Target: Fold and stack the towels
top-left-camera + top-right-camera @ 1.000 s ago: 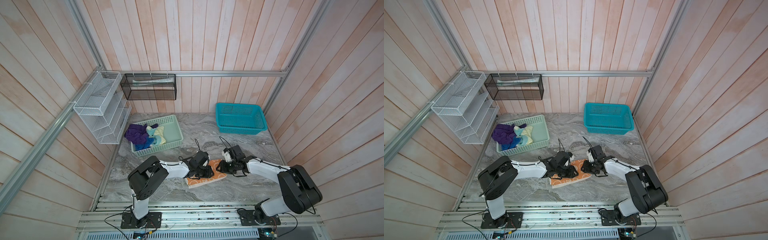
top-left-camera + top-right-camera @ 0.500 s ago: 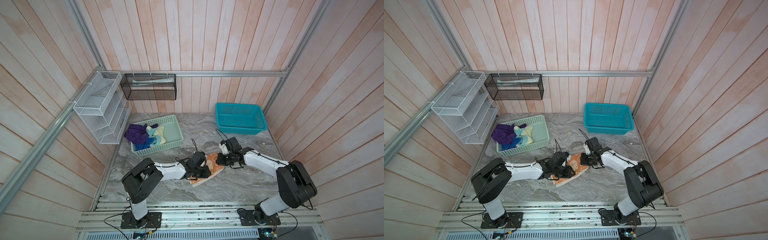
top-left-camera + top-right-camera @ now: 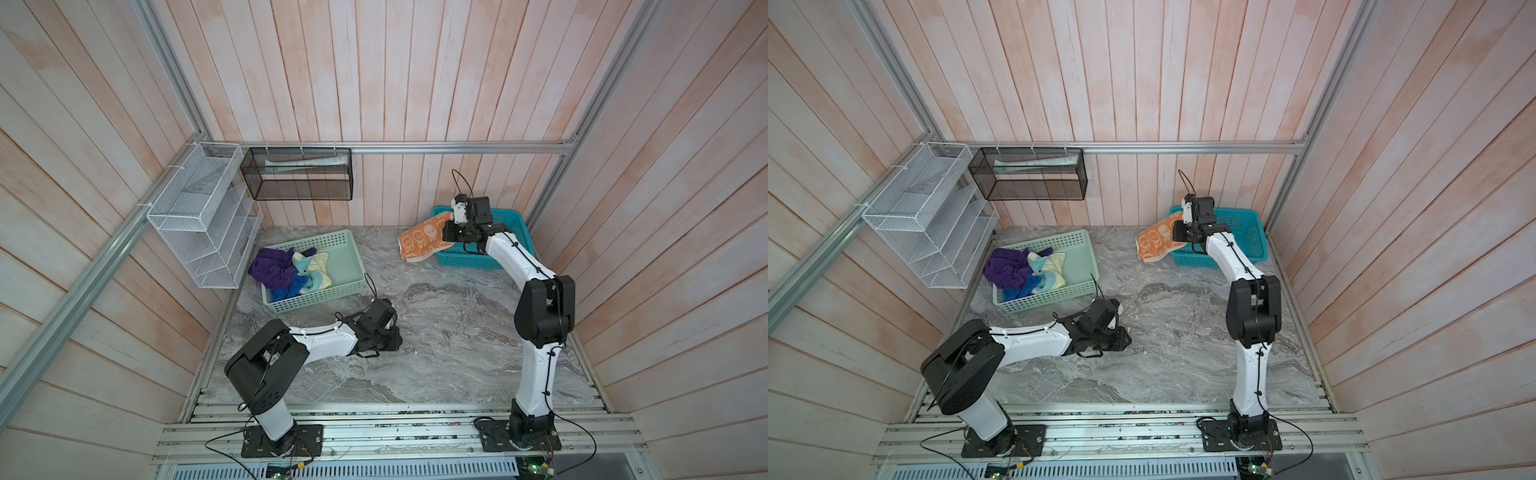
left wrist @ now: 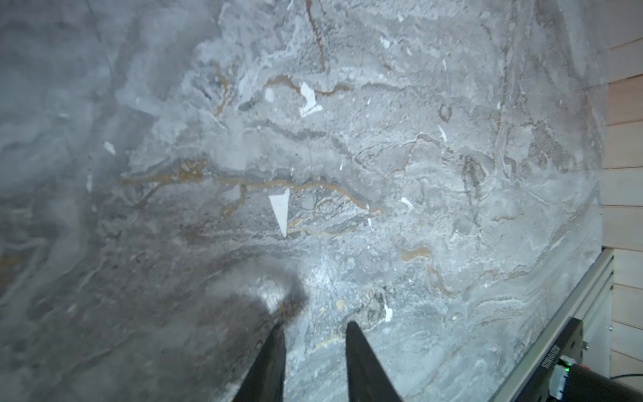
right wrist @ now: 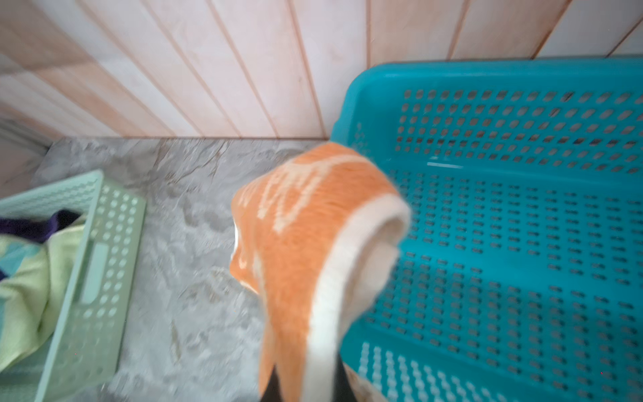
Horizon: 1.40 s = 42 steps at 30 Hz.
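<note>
I'm lifting the folded orange towel [image 3: 419, 240] off the marble table [image 3: 440, 332] to the teal basket [image 3: 505, 212] for stacking, with the right gripper [image 5: 303, 384] clamped on it and the left gripper [image 4: 315, 329] low, jaws apart and empty.

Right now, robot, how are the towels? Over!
Right hand shut on orange towel, hanging by teal basket. Left hand open, empty, over table. Other towels heaped in mint basket.

right wrist view: blurred | orange towel [image 5: 313, 250] hides right tool [image 5: 308, 386] tips | blue towel [image 3: 296, 286] seemingly half-buried
</note>
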Each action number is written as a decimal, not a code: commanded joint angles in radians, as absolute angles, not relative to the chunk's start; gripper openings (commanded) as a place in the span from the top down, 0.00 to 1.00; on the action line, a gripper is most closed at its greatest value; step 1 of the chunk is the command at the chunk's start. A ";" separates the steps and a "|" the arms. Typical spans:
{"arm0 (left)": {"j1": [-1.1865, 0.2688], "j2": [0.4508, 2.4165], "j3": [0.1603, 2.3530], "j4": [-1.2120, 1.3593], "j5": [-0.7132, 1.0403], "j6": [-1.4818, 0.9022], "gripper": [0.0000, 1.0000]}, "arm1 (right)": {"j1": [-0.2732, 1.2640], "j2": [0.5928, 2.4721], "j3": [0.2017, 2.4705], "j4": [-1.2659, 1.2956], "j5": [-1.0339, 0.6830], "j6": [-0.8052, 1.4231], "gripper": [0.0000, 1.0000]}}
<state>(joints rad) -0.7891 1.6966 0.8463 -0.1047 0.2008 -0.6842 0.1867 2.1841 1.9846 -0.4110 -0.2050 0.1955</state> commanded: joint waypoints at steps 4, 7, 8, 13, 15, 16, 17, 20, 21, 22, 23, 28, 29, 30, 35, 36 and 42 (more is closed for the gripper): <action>-0.777 1.717 0.815 -0.063 0.214 -0.678 0.69 | 0.126 2.495 2.360 -0.781 -0.351 0.168 1.00; -0.773 1.711 0.808 -0.063 0.216 -0.679 0.69 | 0.156 2.485 2.315 -0.820 -0.352 0.146 1.00; -0.772 1.707 0.810 -0.066 0.217 -0.678 0.69 | 0.167 2.455 2.257 -0.804 -0.350 0.143 1.00; -0.766 1.661 0.808 -0.075 0.213 -0.685 0.69 | 0.235 2.181 1.761 -0.590 -0.404 0.214 1.00; -0.763 1.635 0.808 -0.087 0.208 -0.689 0.69 | 0.274 2.071 1.573 -0.493 -0.445 0.273 1.00; -0.761 1.615 0.804 -0.095 0.203 -0.689 0.69 | 0.300 2.019 1.477 -0.453 -0.453 0.307 1.00; -0.760 1.599 0.801 -0.104 0.196 -0.690 0.69 | 0.325 1.975 1.411 -0.424 -0.452 0.336 1.00; -0.747 1.540 0.792 -0.141 0.177 -0.685 0.69 | 0.397 1.867 1.277 -0.382 -0.433 0.404 1.00; -0.740 1.517 0.789 -0.154 0.170 -0.681 0.69 | 0.415 1.840 1.261 -0.392 -0.409 0.409 1.00; -0.734 1.495 0.787 -0.166 0.166 -0.676 0.69 | 0.423 1.816 1.262 -0.414 -0.381 0.404 1.00; -0.728 1.476 0.787 -0.177 0.161 -0.670 0.69 | 0.425 1.796 1.269 -0.436 -0.359 0.394 1.00; -0.691 1.390 0.797 -0.227 0.139 -0.647 0.69 | 0.411 1.759 1.396 -0.553 -0.259 0.249 1.00; -0.686 1.376 0.800 -0.236 0.133 -0.644 0.69 | 0.407 1.763 1.434 -0.582 -0.246 0.229 1.00; -0.682 1.362 0.801 -0.245 0.123 -0.641 0.69 | 0.404 1.770 1.473 -0.612 -0.235 0.208 1.00; -0.668 1.305 0.803 -0.270 0.095 -0.640 0.69 | 0.371 1.831 1.656 -0.742 -0.227 0.117 1.00; -0.665 1.299 0.801 -0.275 0.092 -0.639 0.69 | 0.360 1.845 1.677 -0.756 -0.224 0.103 1.00; -0.654 1.284 0.801 -0.316 0.075 -0.630 0.69 | 0.279 1.895 1.631 -0.699 -0.305 0.052 1.00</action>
